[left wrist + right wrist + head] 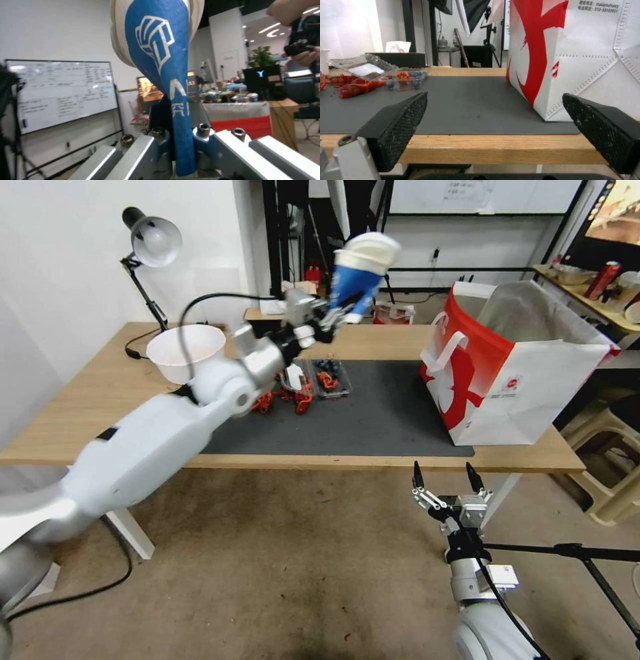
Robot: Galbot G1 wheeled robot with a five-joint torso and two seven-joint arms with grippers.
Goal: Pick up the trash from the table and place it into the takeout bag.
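Nearest, below the worktop's front edge: right hand (447,477), idle, black fingers (401,120) spread wide apart, pointing up toward the worktop (100,400).

On the light-wood worktop, a dark grey mat (373,413) across the middle. At the mat's right end, standing upright and open: white takeout bag (517,373) with red side and red print, white loop handles, silvery lining. At the mat's left part: clear plastic tray (330,378) holding blue and orange bits, red crayfish shells (287,397) scattered just beside it. Further left, on bare wood: white bowl (185,352), with a black desk lamp (150,243) behind.

Raised well above the mat's back edge, left of the bag: left hand (337,317), clamped tight on a blue paper cup with white lid (360,270), the cup squashed flat at the grip and tilted, lid end uppermost.
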